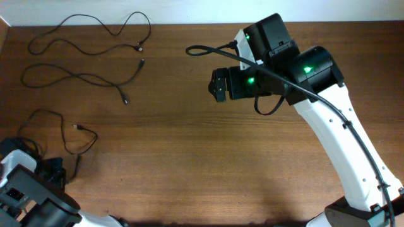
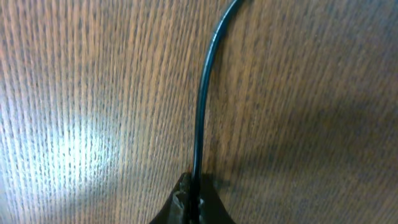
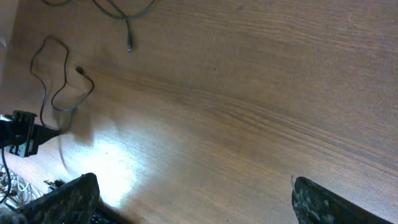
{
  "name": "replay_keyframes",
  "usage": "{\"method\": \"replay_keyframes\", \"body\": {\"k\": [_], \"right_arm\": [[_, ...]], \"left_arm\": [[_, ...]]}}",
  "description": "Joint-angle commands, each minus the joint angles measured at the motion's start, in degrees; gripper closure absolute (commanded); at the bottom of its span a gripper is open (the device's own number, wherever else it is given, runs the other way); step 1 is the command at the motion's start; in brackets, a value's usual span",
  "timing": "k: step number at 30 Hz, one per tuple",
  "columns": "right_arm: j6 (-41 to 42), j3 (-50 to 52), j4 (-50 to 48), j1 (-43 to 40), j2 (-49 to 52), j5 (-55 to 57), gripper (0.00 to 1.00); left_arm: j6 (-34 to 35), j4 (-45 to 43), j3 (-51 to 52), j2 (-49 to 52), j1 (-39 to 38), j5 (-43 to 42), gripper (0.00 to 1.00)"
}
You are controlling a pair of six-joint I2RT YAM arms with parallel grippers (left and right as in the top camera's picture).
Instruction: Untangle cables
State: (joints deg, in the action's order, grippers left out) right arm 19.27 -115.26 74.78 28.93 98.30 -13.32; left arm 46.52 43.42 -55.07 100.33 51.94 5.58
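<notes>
**Overhead.** Takes in the whole brown wooden table (image 1: 189, 164) with three thin black cables at its left side, all lying apart from one another. Places the far cable (image 1: 95, 28) in loose waves along the back edge. Sets the middle cable (image 1: 76, 77) in a long wavy line just in front of it. Puts the near cable (image 1: 60, 126) in an irregular loop by the left edge, with a small plug end (image 1: 77, 127) lying free beside the loop. Shows the left gripper (image 1: 60, 173) at the bottom left corner, against the tail of the near cable, but too dark there for the jaws to be read. Shows the right gripper (image 1: 218, 85) above bare wood right of centre, well apart from every cable.

**Left wrist.** Supplies the detail lost overhead. Shows the left gripper (image 2: 193, 204) pinched tight on the near cable (image 2: 200, 118), a smooth, glossy, round cord. Traces the cord up from the dark fingertips in a gentle curve over fine, straight wood grain.

**Right wrist.** Shows the right gripper (image 3: 193, 196) spread wide, with nothing between its coarse-textured black pads (image 3: 68, 199). Catches, far off at left, the left gripper (image 3: 22, 135) side-on, with the near cable (image 3: 92, 86) looping above it.
</notes>
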Motion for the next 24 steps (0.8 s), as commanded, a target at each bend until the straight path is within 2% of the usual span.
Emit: {"method": "replay_keyframes", "body": {"k": [1,3,6,14,18,19,20,22,23,24], "right_arm": [[-0.35,-0.02,-0.13,0.26,-0.44,0.31,0.02],[-0.35,-0.02,-0.13,0.26,-0.44,0.31,0.02],[-0.35,-0.02,-0.13,0.26,-0.44,0.31,0.02],[-0.35,-0.02,-0.13,0.26,-0.44,0.31,0.02],[-0.35,-0.02,-0.13,0.26,-0.44,0.31,0.02],[-0.35,-0.02,-0.13,0.26,-0.44,0.31,0.01],[-0.35,-0.02,-0.13,0.26,-0.44,0.31,0.02],[-0.35,-0.02,-0.13,0.26,-0.44,0.31,0.02],[-0.35,-0.02,-0.13,0.26,-0.44,0.31,0.02],[-0.35,-0.02,-0.15,0.26,-0.44,0.31,0.02]], "left_arm": [[0.13,0.11,1.20,0.31,0.35,-2.84,1.00],[-0.15,-0.17,1.18,0.28,0.35,-6.82,1.00],[-6.16,-3.48,1.05,0.28,0.35,-16.02,1.00],[-6.27,-4.52,-1.57,0.24,0.35,-26.08,1.00],[-6.27,-6.80,-1.84,0.24,0.35,-30.62,0.78],[-6.27,-7.02,-1.84,0.24,0.35,-30.91,0.70],[-6.29,-7.45,-1.84,0.24,0.37,-30.77,0.47],[-6.29,-8.04,-1.86,0.24,0.37,-30.69,0.12],[-6.29,-8.22,-1.90,0.24,0.37,-30.67,0.00],[-6.29,-8.39,-2.01,0.24,0.37,-30.67,0.01]]}}
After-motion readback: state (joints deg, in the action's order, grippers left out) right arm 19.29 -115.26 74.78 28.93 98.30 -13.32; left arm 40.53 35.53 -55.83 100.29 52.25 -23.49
